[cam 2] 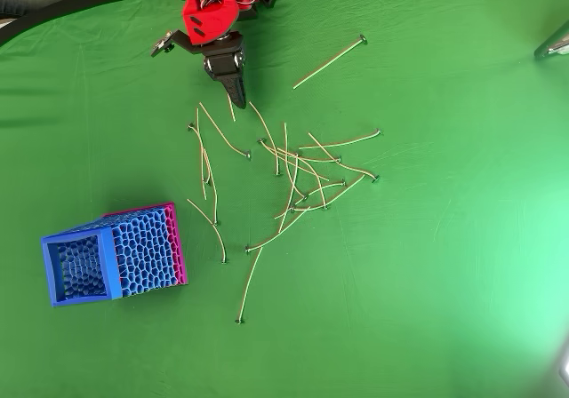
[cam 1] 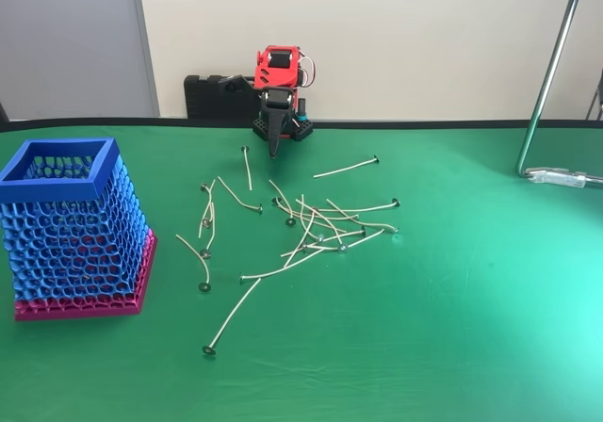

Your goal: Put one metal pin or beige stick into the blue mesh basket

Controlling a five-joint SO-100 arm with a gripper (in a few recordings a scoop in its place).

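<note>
Green cloth (cam 1: 452,328) carries our scattered beige pins; our red arm's black gripper (cam 1: 273,149), fingers pressed together, hovers over one short pin (cam 1: 247,168), well apart from the blue mesh basket (cam 1: 71,234).

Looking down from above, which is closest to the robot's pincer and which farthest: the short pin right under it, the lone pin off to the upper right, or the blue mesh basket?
In the overhead view, from the pincer:
1. The short pin, just below the tip.
2. The lone pin, off to the right.
3. The blue mesh basket, far down at lower left.
</note>
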